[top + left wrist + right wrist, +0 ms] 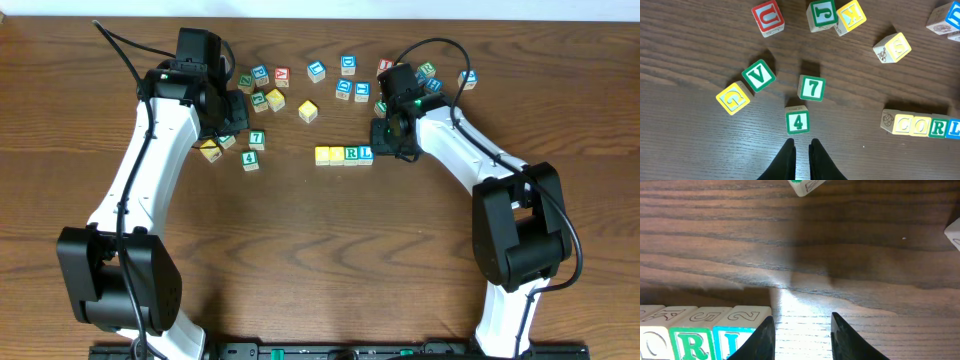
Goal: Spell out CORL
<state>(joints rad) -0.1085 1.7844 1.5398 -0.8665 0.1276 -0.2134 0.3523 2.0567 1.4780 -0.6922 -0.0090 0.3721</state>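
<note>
Neatly, CORL row (344, 154) runs left-right, tightly packed, letters upright seen overhead.

Robot lab bench, tabletop manip. rig.

Two white-and-black arms, left arm (135, 170) & right arm (465, 145), rise from a black rail (330, 350) at the near edge of a dark wood-grain table (320, 250). Bare black cables (120, 45) loop off the arms, and a green light (409, 100) glows at the right wrist. Fixed cam looks down on it at a slant. Props are small wooden alphabet cubes (308, 111), i.e. test pieces, strewn over the far half.
</note>
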